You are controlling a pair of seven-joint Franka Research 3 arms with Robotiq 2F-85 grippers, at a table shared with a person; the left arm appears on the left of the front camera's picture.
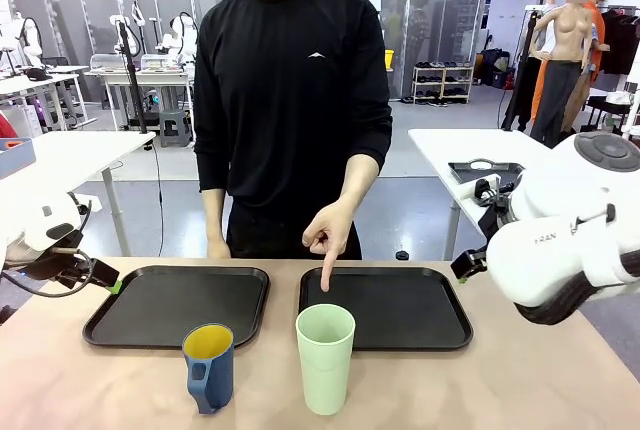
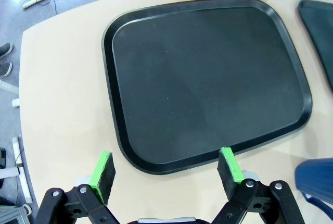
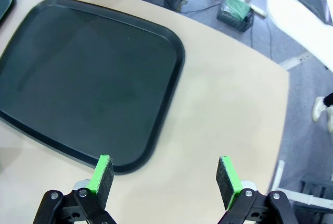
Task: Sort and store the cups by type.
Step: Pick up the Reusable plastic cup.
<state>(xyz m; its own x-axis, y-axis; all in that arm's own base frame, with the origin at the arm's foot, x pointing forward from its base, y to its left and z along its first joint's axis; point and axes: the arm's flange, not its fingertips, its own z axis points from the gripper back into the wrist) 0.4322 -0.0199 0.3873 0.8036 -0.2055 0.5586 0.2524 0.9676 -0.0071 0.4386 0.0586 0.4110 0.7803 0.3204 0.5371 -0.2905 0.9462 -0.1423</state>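
Tan table [image 1: 560,380], lab room behind, w/ 2 black trays side by side: L tray [image 1: 180,300] and R tray [image 1: 400,305]. 2 cups stand upright on bare table, robot side of the trays. The blue mug [image 1: 208,365] is in front of L tray, the green tumbler [image 1: 325,358] near it, in front of R tray. Person's hand [image 1: 328,235] points 1 finger down over R tray, behind tumbler. L gripper [image 2: 166,156] hovers at L tray's edge, fingers apart, empty. R gripper [image 3: 165,161] is also apart, by R tray's corner.

Lower centre, the tall mint-green plastic tumbler [image 1: 325,360] looks smooth and matt; the rectangular black plastic tray [image 1: 400,310] behind it, matt too.
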